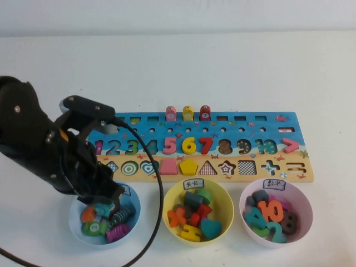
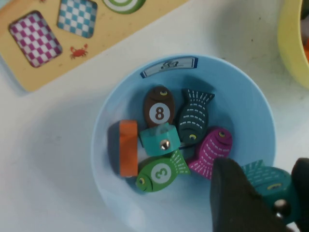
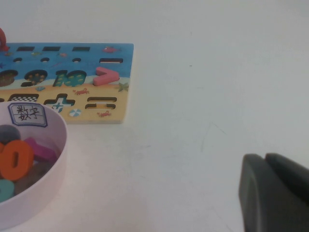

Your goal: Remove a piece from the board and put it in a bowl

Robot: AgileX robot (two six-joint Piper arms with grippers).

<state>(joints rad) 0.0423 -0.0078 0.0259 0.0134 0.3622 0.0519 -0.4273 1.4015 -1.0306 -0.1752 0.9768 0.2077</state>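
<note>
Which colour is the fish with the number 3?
Green fish, clearest in the left wrist view.

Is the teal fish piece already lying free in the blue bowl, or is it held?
Held. In the left wrist view the left gripper grips the teal fish piece just over the blue bowl. The right gripper is parked, shut.

The board (image 1: 222, 146) shows coloured numbers 2, 3, 4, 5, 6, 7, 8, 9, 10, then a pink ">" and a plus sign; in the blue bowl (image 2: 120, 101), a brown fish (image 2: 158, 107) carries "8", a green fish (image 2: 160, 174) "3"; the pink bowl's tag (image 3: 27, 114) reads "数字".
</note>
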